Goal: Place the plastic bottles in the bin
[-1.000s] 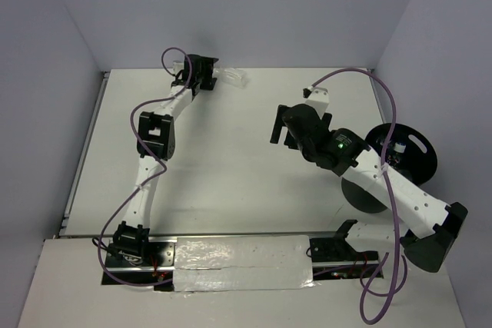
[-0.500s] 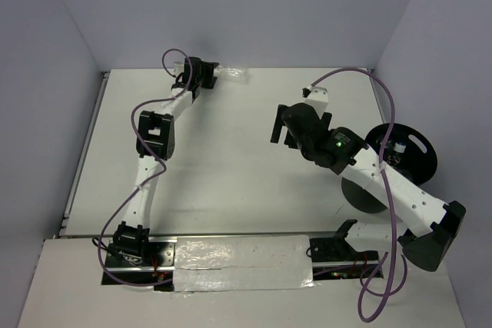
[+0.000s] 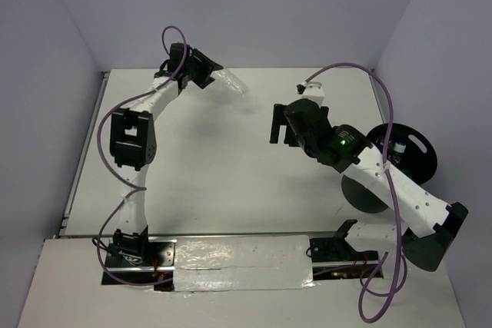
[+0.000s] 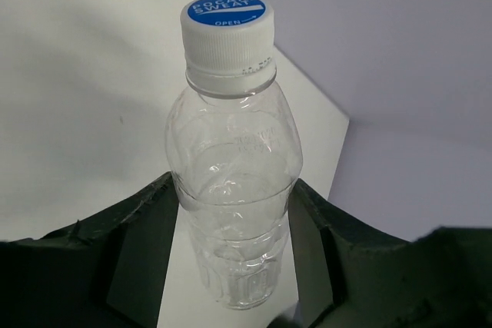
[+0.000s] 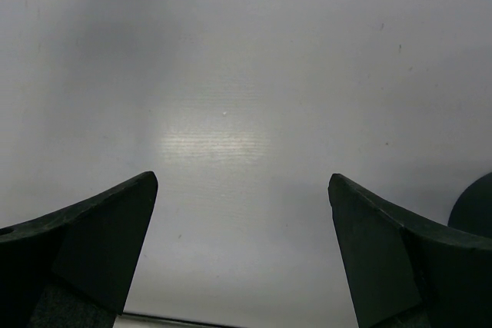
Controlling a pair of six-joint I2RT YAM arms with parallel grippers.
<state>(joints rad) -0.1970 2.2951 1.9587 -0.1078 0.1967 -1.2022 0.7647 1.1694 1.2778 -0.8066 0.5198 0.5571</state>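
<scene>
A clear plastic bottle (image 3: 233, 81) with a blue-and-white cap sits between the fingers of my left gripper (image 3: 209, 73), which is shut on its body at the far back of the table. In the left wrist view the bottle (image 4: 234, 190) stands cap-up, squeezed between both black fingers of the left gripper (image 4: 231, 190), with the table below it. My right gripper (image 3: 280, 125) hangs open over the middle right of the table, and the right wrist view shows nothing between the fingers of the right gripper (image 5: 242, 182). The black bin (image 3: 427, 167) stands at the right edge. Something pale and bottle-like (image 3: 395, 148) shows inside it.
Grey walls close in the white table (image 3: 231, 159) at the back and on both sides. A purple cable (image 3: 388, 113) arcs over the right arm beside the bin. The bin's dark edge (image 5: 478, 205) shows at the right of the right wrist view.
My left gripper has shut on the bottle and lifted it off the table, and the left arm's elbow has swung out to the left. The right arm has barely moved.
</scene>
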